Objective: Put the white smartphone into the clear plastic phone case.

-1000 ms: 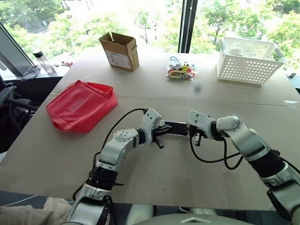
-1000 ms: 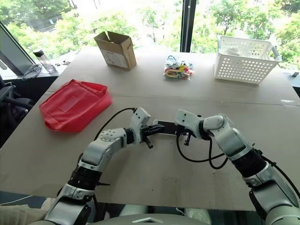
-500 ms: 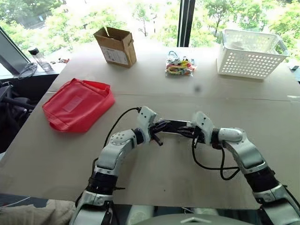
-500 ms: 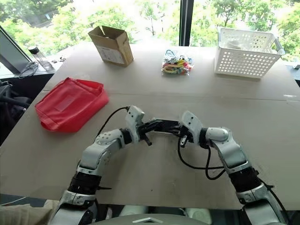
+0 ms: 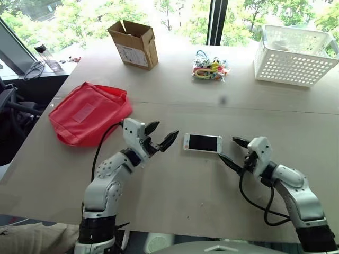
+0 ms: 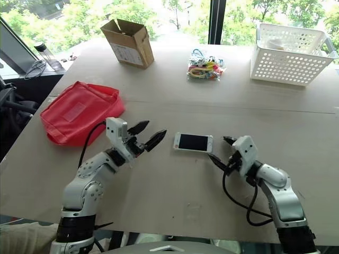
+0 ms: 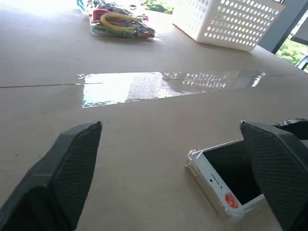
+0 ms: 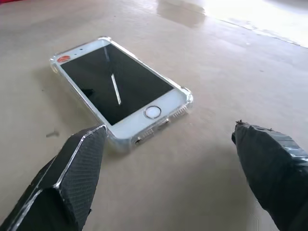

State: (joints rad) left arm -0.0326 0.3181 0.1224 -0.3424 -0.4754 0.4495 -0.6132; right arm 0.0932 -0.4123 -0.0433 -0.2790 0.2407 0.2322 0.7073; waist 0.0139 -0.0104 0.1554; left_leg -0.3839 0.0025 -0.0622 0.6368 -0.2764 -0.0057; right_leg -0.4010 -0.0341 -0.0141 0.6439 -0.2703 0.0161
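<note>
the left gripper (image 5: 160, 136) and the right gripper (image 5: 231, 152) both stand with fingers spread wide and hold nothing, one on each side of the white smartphone (image 5: 203, 143). it lies flat, screen up, mid-worktop, well in from every edge, already seated in the clear plastic phone case (image 8: 185, 97), whose rim wraps its corners. likely light, rigid and slick, with breakable glass; best taken by the long edges, gently.
</note>
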